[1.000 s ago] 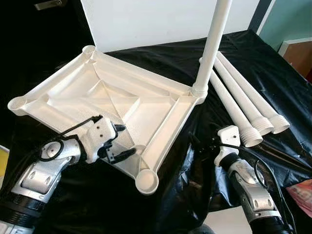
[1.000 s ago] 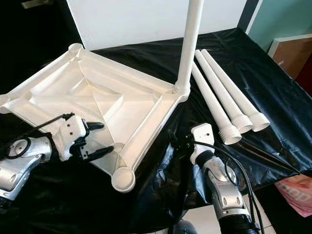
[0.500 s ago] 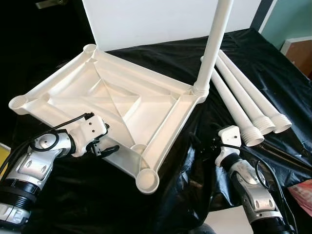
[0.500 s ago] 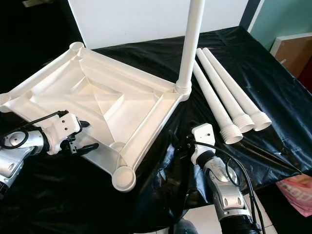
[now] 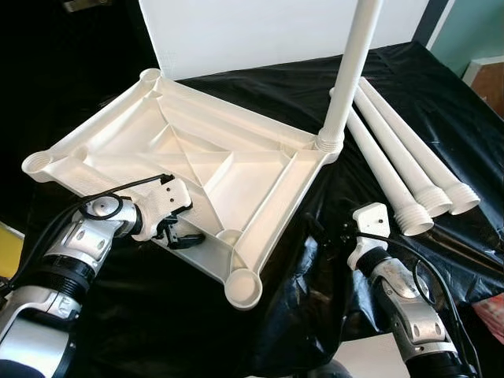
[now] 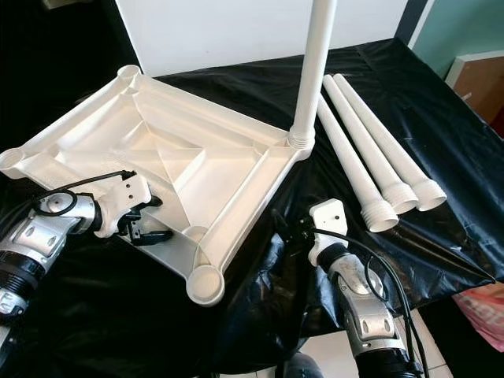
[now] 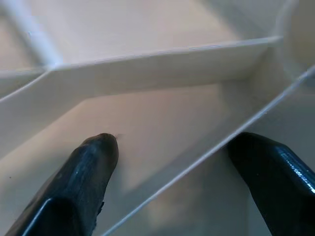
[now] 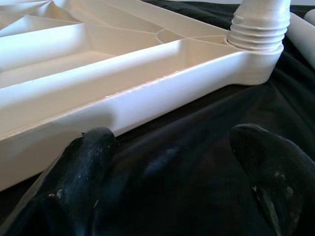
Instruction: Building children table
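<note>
Surface: black plastic sheet (image 5: 197, 331) covers the work area, with a white board (image 5: 252, 31) propped behind.
Tabletop: white children's tabletop (image 5: 197, 157) lies upside down on the sheet, ribs and corner sockets facing up.
Fitted leg: one white leg (image 5: 350, 71) stands upright in the far right corner socket.
Loose legs: three spare legs (image 5: 394, 169) lie side by side on the sheet, just right of the tabletop, threaded ends toward the robot.
Left gripper: left gripper (image 5: 179, 228) sits at the near edge of the tabletop; its fingers (image 7: 91, 162) are spread, one on each side of an inner rib, so it straddles the rib without clamping.
Right gripper: right gripper (image 8: 172, 172) hovers low over the sheet, fingers wide and empty, close to the tabletop's right rim, with the loose legs further to its right.
Near socket: empty corner socket (image 5: 242, 287) lies between the two grippers.
Risk, left: closing on the thin rib and pulling could, I judge, tilt the tabletop and topple or strain the standing leg.
Risk, right: round legs may roll on the slick sheet if nudged during a reach.
</note>
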Robot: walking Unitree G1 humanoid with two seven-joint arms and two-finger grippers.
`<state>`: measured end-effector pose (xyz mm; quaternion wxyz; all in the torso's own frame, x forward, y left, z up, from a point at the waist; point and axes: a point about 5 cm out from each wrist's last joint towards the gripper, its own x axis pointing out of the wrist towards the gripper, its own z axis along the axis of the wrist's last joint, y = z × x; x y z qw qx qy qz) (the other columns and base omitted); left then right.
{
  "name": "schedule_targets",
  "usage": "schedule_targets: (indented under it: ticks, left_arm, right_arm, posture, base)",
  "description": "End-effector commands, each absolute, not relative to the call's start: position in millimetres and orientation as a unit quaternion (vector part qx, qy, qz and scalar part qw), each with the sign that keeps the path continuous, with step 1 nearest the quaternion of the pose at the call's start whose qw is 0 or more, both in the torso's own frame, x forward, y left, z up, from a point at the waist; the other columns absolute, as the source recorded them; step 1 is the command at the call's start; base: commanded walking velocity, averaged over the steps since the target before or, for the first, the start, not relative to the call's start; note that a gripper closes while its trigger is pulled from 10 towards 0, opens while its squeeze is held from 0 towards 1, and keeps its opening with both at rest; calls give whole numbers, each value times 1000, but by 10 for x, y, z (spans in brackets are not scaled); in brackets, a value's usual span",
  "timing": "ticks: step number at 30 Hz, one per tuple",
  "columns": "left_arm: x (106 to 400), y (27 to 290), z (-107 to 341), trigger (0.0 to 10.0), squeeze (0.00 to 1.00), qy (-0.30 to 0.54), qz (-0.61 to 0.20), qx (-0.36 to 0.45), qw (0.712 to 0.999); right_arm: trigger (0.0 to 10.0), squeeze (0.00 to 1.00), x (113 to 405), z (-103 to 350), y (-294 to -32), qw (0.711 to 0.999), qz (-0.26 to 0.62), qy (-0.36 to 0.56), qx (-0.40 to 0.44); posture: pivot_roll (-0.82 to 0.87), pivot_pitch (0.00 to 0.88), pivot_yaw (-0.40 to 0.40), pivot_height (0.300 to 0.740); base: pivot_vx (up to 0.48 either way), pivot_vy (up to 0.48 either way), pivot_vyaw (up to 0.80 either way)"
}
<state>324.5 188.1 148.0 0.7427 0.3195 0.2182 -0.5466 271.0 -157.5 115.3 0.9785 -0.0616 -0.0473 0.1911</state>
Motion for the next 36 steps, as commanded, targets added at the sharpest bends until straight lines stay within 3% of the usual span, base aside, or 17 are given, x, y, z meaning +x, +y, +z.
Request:
schedule_targets:
  ticks: [1,5,6,13,17,25,36]
  left_arm:
    - [3177,1905,1364,4157,0,260,-576,308,712]
    - [3193,1916,1395,3686,0,270,-589,312,695]
    - [3205,1921,1407,0,0,271,-591,317,690]
    - [3292,1945,1427,0,0,278,-575,320,700]
    - [3316,1956,1419,0,0,272,-554,316,721]
    - [3354,2021,1466,0,0,239,-484,271,797]
    - [3252,1932,1500,0,0,202,-469,235,827]
  right_arm:
    - [10000,0,2683,1115,-1582,979,190,-39,-60]
    - [10000,0,2687,1117,-1580,979,189,-39,-60]
    - [10000,0,2691,1119,-1578,979,189,-40,-60]
    - [10000,0,2693,1135,-1599,980,185,-41,-63]
    - [10000,0,2690,1141,-1631,981,177,-42,-64]
    - [10000,0,2701,1153,-1631,983,169,-45,-64]
    - [10000,0,2719,1161,-1628,983,168,-47,-63]
  posture:
    - [-2,164,45,740]
    - [-2,164,46,740]
    - [-3,168,52,740]
    - [-11,176,59,740]
    - [-17,179,65,740]
    - [-17,181,63,740]
    - [-13,176,52,740]
  base:
    - [0,0,0]
    - [0,0,0]
    - [0,0,0]
    - [0,0,0]
    - [0,0,0]
    - [0,0,0]
    - [0,0,0]
